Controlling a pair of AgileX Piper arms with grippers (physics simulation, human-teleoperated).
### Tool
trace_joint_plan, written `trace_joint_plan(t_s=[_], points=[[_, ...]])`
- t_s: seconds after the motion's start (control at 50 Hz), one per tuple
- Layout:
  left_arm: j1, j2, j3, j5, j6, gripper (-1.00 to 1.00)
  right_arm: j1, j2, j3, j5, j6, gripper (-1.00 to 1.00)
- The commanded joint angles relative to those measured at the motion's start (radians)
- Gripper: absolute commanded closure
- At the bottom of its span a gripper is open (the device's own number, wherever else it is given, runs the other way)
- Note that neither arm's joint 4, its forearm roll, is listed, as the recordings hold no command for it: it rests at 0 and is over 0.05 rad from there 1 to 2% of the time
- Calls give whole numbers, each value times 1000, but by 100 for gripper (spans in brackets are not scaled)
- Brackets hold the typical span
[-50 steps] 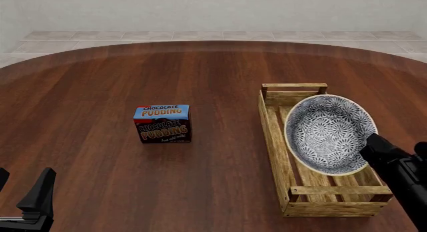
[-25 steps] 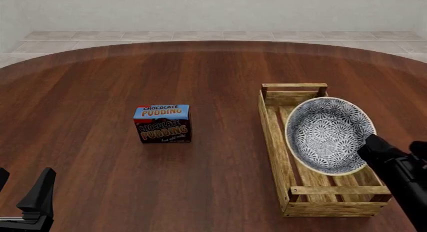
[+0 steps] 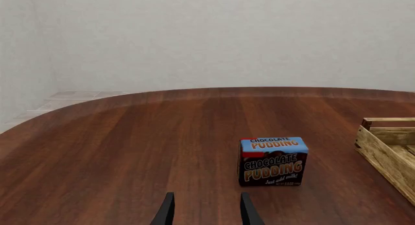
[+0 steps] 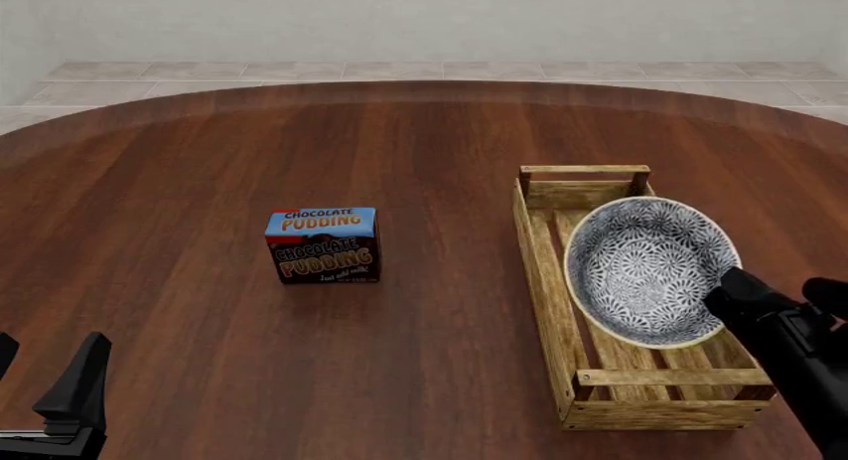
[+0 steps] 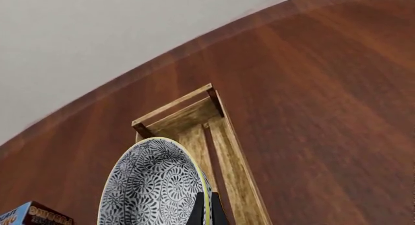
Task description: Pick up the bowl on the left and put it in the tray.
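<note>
Fingers [image 5: 206, 208] of the right gripper [image 4: 726, 293] pinch the bowl [image 4: 645, 269] by its near rim, so it hangs tilted over the tray [image 4: 546, 281], apparently for lowering inside; the left gripper [image 3: 205, 211] idles, spread and empty

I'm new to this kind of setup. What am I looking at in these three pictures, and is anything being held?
These are simulator renders of two robot arms at a round wooden table. The front picture looks down from behind the arms; the other two come from cameras behind each claw. On the table stand a chocolate pudding box and a long wooden tray. The right claw pinches the rim of a patterned bowl, holding it tilted over the tray. The left claw is open, holding nothing, near the table's front edge.
</note>
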Motion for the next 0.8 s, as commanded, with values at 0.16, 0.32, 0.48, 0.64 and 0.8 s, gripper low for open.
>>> trace_joint_plan(t_s=[0.16,0.32,0.48,0.64,0.8], points=[[0,0,0,0,0,-100,-2,36,-7,-28,-1,100],[0,0,0,0,0,-100,-2,74,-1,-64,1,100],[0,0,0,0,0,-100,-1,77,-7,-59,-6,100],[0,0,0,0,0,-100,-6,97,-4,-76,-7,100],[0,0,0,0,0,-100,-11,111,-9,-85,-7,100]])
